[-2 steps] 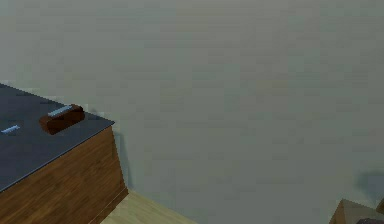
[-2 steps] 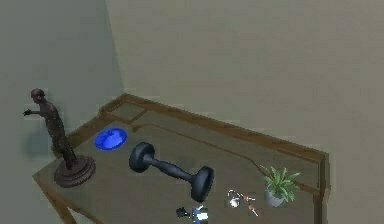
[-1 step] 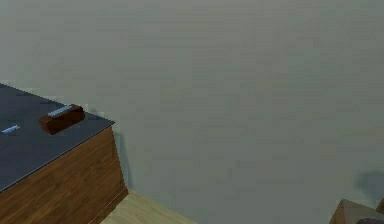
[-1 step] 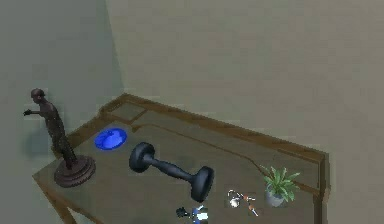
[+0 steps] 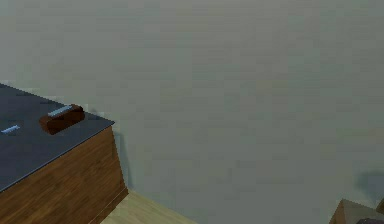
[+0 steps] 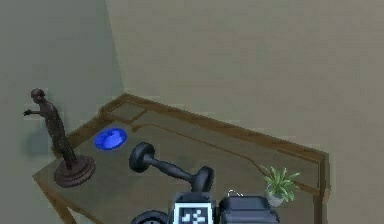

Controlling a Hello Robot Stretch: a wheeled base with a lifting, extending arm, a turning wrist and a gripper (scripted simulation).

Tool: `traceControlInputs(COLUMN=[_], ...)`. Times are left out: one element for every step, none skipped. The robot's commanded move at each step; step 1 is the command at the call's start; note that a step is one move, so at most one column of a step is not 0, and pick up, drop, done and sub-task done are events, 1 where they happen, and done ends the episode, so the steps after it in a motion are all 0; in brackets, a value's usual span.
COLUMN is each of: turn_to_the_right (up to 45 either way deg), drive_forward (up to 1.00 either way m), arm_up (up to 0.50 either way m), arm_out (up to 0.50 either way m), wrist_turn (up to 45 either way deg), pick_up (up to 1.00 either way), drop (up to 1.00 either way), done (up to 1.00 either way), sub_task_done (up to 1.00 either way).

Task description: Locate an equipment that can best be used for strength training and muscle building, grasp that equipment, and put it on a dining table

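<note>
Wood with a warm brown grain forms the side of a boxy cabinet (image 5: 70, 175) at the forward view's left, capped by a flat, matte dark-grey top. On that top lies a small brown block with a pale grey strip along its upper face (image 5: 62, 117), and closer to the picture's edge a thin pale sliver (image 5: 10, 129). Behind rises a smooth grey-green wall (image 5: 240, 90), with light plank floor (image 5: 140, 210) below it. In the arm side view, a wooden-rimmed table with a dull olive top (image 6: 240, 155) spreads out. The gripper (image 6: 152, 216) shows as a dark body at the bottom edge beside a white square marker with black marks (image 6: 192, 213). Its fingers are hard to make out, and I cannot tell whether they grasp anything. The dark dumbbell (image 6: 170, 170), two rounded heads joined by a slim bar, lies on the tabletop just beyond them. Farther out from the fingers and leftward sits a glossy blue round disc (image 6: 112, 138). Past it stands a dark statue of a standing figure on a round base (image 6: 55, 135). Rightward of the fingers is a small potted plant with thin green leaves (image 6: 278, 183).
</note>
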Motion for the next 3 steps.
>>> traceControlInputs(turn_to_the_right=[0.0,0.0,0.0], drive_forward=[0.0,0.0,0.0], arm_up=[0.0,0.0,0.0], arm_out=[0.14,0.0,0.0], wrist_turn=[0.0,45.0,45.0], pick_up=[0.0,0.0,0.0], drop=[0.0,0.0,0.0], done=[0.0,0.0,0.0], sub_task_done=[0.0,0.0,0.0])
